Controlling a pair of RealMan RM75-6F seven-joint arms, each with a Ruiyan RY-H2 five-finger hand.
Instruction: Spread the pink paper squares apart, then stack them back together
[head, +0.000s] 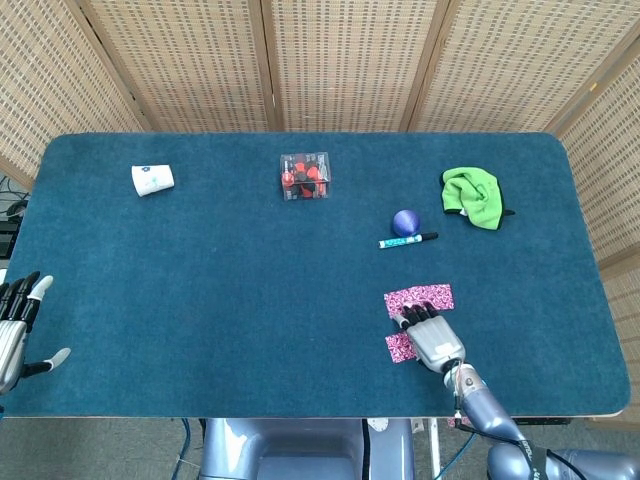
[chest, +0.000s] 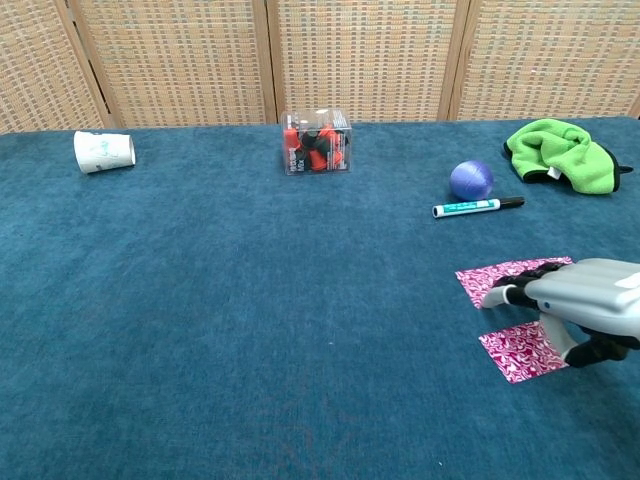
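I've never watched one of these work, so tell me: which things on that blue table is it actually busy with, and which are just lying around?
In use:
pink paper squares, lying near the table's front edge
right hand, resting on them

Just lying about:
paper cup, on its side
clear box of red and black pieces
purple ball
marker
green cloth
left hand, idle at the table's edge
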